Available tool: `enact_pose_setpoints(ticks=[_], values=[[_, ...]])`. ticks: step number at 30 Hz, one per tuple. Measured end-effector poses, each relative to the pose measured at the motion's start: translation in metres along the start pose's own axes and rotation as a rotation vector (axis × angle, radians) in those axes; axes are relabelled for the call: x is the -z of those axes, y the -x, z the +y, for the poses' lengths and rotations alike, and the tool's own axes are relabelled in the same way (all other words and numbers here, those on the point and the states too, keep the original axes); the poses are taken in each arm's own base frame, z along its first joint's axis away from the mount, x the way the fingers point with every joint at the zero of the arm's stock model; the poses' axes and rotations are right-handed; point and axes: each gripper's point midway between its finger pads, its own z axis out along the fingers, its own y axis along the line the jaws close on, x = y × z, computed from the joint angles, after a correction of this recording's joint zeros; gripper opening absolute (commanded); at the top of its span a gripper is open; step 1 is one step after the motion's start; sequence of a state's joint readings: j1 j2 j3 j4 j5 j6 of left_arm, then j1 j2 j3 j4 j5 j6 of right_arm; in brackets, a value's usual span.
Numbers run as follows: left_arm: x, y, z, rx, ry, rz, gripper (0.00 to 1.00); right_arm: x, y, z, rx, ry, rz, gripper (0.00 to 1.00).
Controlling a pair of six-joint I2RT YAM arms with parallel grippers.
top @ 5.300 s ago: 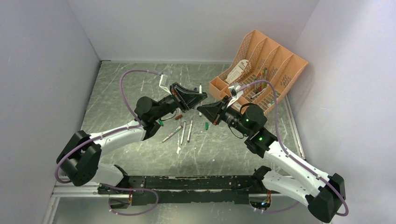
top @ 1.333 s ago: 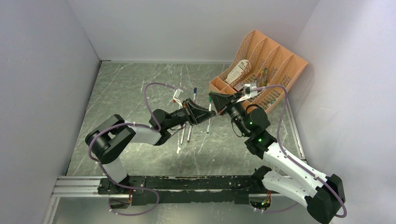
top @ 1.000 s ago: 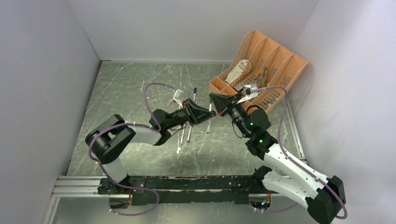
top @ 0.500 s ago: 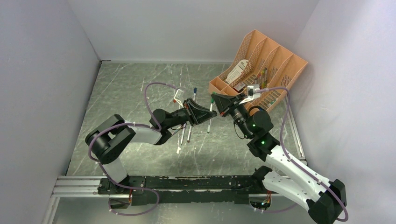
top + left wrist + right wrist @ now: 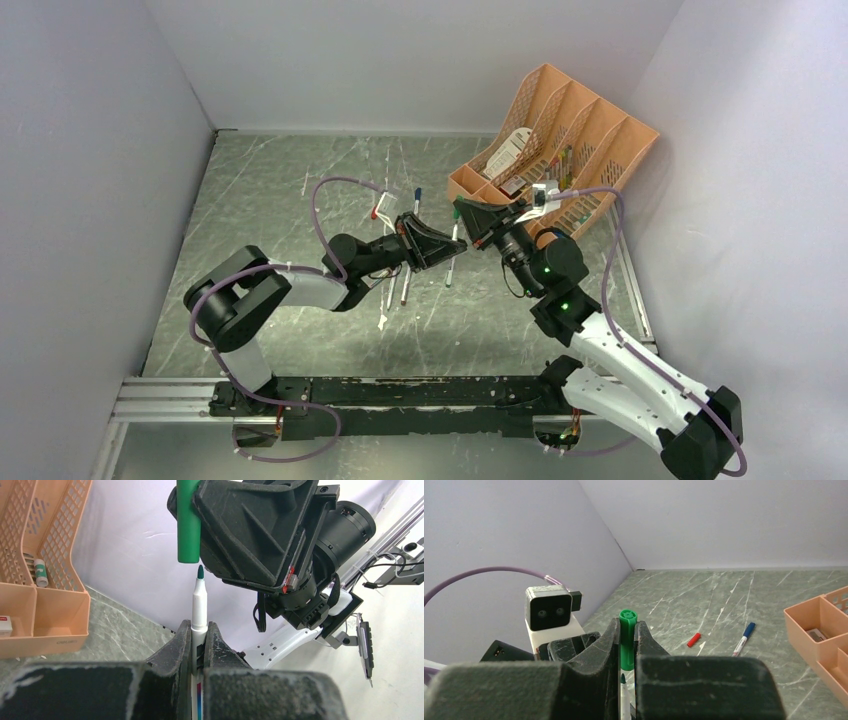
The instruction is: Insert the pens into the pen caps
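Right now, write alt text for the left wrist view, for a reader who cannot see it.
The left gripper holds a white pen upright, its green tip just below a green cap held by the right gripper, not yet inside it. An orange organiser stands at the left on the grey marbled table.
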State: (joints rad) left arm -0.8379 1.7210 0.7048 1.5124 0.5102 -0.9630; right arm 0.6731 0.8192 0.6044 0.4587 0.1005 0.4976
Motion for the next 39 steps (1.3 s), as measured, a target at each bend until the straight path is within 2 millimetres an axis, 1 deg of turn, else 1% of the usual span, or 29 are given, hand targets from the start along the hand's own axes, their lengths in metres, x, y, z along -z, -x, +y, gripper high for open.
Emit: enact_pose_setpoints(ticks=[11, 22, 28, 39], values=[[0.000, -0.001, 0.002, -0.003, 0.003, 0.002, 0.07, 0.004, 0.009, 0.004, -0.002, 0.012, -0.024, 0.00], [0.000, -0.003, 0.005, -0.007, 0.009, 0.007, 0.07, 0.005, 0.005, 0.003, -0.002, 0.014, -0.012, 0.00], [-0.004, 0.001, 0.002, -0.016, -0.002, -0.002, 0.07, 0.006, -0.001, 0.000, 0.001, 0.004, 0.008, 0.00], [-0.005, 0.002, 0.002, -0.017, -0.004, -0.003, 0.07, 0.007, 0.000, 0.001, 0.000, 0.006, 0.004, 0.00]])
